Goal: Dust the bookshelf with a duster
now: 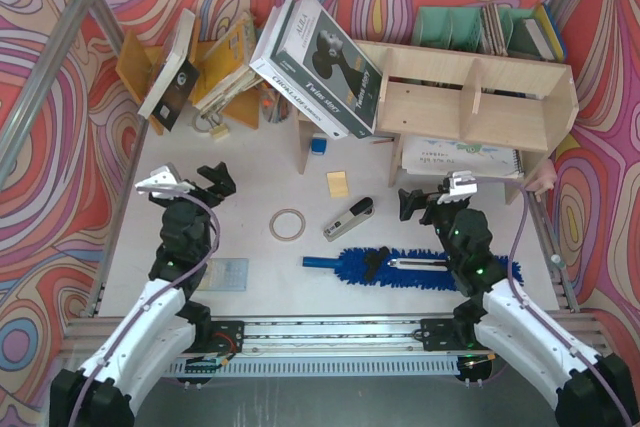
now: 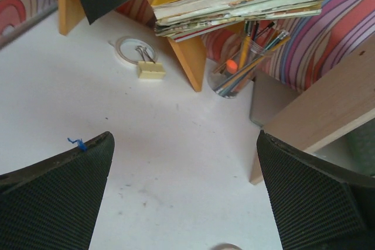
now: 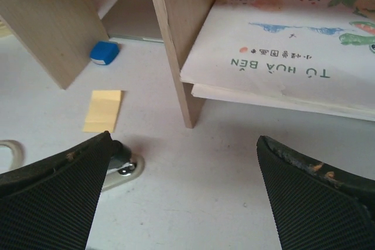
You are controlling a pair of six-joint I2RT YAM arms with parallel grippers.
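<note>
The white tabletop (image 1: 250,182) carries, along its far right side, the wide, low, pale plywood bookshelf (image 1: 470,97) with upright dividers, where a large flat illustrated book lies in the lower right compartment and green folders stand behind the unit. A big black-and-white cardboard box (image 1: 320,62) leans tilted against the shelf's left end. Further left stands a smaller orange-brown wooden rack (image 1: 135,65) of slanting books. The left gripper (image 2: 184,139) hangs released, its black fingers wide apart over bare table near that rack. The right gripper (image 3: 184,144) is likewise spread and holds nothing, facing the foot of a shelf divider. The long fluffy bright-blue duster (image 1: 352,267) lies flat on the table in front of the bookshelf, near the right arm, touched by neither claw, its flat blue handle pointing left and a thin silver rod resting on its head. Beyond it lie a silver-and-black stapler (image 1: 350,217), a tan tape ring (image 1: 288,224), a yellow sticky-note pad (image 1: 338,183) and a small blue block (image 1: 318,145).
</note>
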